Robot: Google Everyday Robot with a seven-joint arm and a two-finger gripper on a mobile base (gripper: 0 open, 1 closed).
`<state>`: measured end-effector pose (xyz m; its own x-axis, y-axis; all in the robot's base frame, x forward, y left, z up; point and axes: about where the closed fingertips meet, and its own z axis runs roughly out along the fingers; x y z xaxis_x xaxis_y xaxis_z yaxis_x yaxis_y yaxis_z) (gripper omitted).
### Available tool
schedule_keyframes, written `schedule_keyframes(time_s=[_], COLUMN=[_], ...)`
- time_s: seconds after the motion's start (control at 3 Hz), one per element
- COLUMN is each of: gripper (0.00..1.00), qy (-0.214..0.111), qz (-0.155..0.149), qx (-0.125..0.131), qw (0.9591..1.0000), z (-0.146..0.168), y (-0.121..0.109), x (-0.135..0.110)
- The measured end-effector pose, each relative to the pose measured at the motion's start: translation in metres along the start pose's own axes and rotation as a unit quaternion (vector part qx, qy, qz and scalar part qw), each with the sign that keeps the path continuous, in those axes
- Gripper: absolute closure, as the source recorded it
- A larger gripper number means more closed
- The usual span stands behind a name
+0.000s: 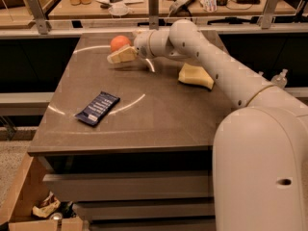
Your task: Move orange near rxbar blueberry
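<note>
While the gripper (121, 56) is held just at 5 o'clock of the orange (120, 42), it is still mostly open | orange is seen at 11 o'clock on the table (163, 119) | rxbar blueberry (97, 108) is laid flat at 8 o'clock, well apart

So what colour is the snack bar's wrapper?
Dark navy blue on the rxbar blueberry, in the camera view; the gripper is right beside the orange.

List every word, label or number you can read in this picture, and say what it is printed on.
Nothing can be read for certain.
rxbar blueberry: pale lettering on the dark wrapper, too blurred to read.
orange, with the gripper just in front of it: no text.
Back-bench clutter: too small to read.
</note>
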<state>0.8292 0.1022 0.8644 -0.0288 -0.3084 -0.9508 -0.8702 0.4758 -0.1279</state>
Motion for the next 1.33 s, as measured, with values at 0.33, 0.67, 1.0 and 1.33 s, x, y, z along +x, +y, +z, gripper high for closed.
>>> schedule_keyframes(time_s=[0.33, 0.67, 1.0, 1.33], gripper=[0.39, 0.63, 0.85, 1.0], qy=[-0.004, -0.001, -0.006, 0.013], qz=[-0.009, -0.014, -0.007, 0.008], qx=[-0.001, -0.004, -0.012, -0.044], qw=[0.9999, 0.9999, 0.9999, 0.9989], z=[0.01, 0.007, -0.02, -0.082], y=[-0.005, -0.008, -0.007, 0.037], x=[-0.002, -0.003, -0.02, -0.041])
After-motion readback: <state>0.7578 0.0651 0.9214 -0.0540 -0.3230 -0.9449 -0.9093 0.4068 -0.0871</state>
